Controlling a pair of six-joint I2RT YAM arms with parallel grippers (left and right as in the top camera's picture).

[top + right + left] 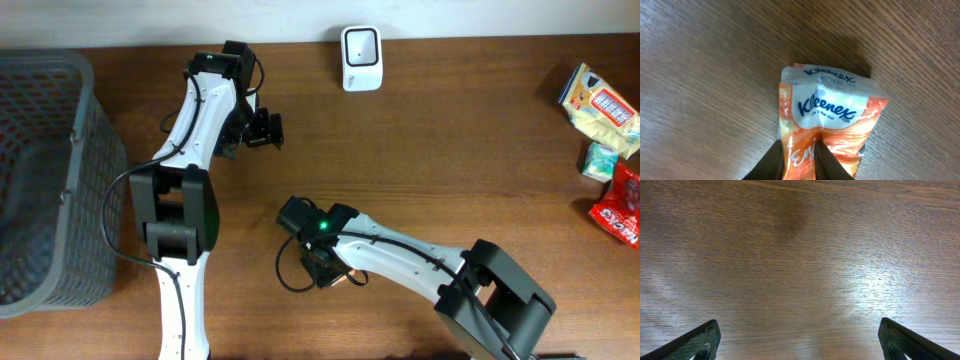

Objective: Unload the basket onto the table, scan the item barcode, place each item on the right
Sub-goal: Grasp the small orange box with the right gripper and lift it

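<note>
Right pincer [800, 159]: clenched on one end of the orange Kleenex pack [826, 107], pinching its wrapper.
Kleenex pack: lying on the counter [450, 150], near side, around the middle.
Left pincer [266, 130]: released, fingers wide apart over bare wood, far side, left of middle.
Scanner [360, 58]: far edge, middle, well apart from the pack.

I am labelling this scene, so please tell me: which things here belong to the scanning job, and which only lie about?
Job: tissue pack, right gripper pinching it, scanner.
Lying about: basket, three packets, open left gripper.
</note>
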